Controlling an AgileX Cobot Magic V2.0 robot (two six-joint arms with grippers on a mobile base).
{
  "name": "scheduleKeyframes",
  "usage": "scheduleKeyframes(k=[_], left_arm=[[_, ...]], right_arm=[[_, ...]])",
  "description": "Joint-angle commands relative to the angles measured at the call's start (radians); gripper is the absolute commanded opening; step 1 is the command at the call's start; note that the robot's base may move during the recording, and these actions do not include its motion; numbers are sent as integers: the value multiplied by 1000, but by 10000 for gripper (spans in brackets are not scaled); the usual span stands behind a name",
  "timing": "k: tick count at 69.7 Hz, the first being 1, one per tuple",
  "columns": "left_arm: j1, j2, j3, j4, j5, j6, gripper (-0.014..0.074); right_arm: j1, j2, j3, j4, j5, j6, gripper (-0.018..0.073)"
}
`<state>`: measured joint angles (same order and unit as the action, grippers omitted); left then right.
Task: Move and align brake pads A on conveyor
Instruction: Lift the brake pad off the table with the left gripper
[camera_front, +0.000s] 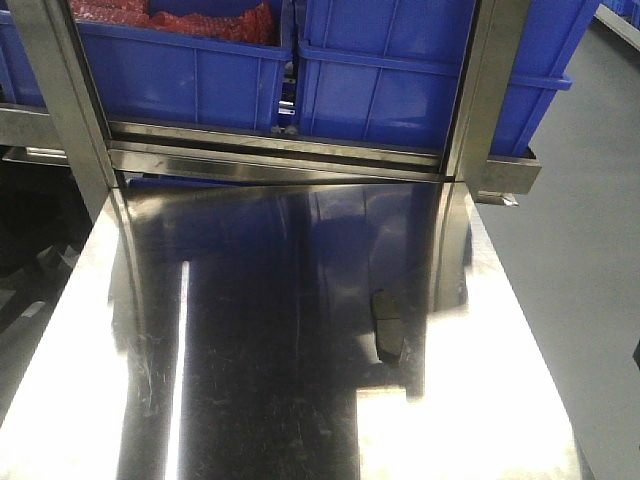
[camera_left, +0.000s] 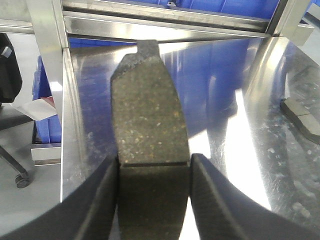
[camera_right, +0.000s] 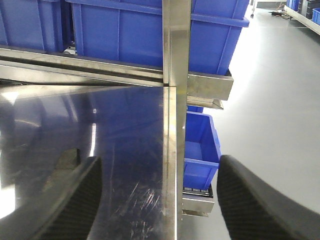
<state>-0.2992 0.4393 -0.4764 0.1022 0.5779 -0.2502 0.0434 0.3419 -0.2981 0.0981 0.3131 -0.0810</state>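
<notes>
As the left gripper clenches a brake pad between its two black fingers, the pad's speckled grey-brown face is turned up to the wrist camera. Its notched end points to 12 o'clock, toward the steel rail of the rack. Whether it touches the shiny steel tabletop beneath cannot be told. At 9 o'clock in that view, beyond the table's edge, a black chair stands on the grey floor. At 3 o'clock a second brake pad lies flat on the tabletop, well apart from the held one and partly cut off by the frame.

Seen from the front, a resting pad lies on the steel at about 4 o'clock from the middle, its long side running 12 to 6. Blue bins line the rack at 12 o'clock, and one of them holds red material.

Farther right, the right gripper hangs released, its fingers spread wide with nothing between them, straddling the table's right edge. A lower blue bin shows past that edge, and bare floor runs off at 3 o'clock. A dim shape on the steel at 9 o'clock is too faint to name.
</notes>
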Motion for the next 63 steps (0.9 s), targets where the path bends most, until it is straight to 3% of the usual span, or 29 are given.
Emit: scheduleKeyframes(k=[1, 53, 63], left_arm=[[-3, 3, -33, -1, -92, -6, 9], [-3, 3, -33, -1, -92, -6, 9], [-3, 3, -33, -1, -93, -6, 9]], right_arm=[[-1, 9, -28, -2, -71, -7, 469], [-1, 23, -31, 48, -78, 0, 469], [-1, 111, -110, 62, -53, -8, 469]])
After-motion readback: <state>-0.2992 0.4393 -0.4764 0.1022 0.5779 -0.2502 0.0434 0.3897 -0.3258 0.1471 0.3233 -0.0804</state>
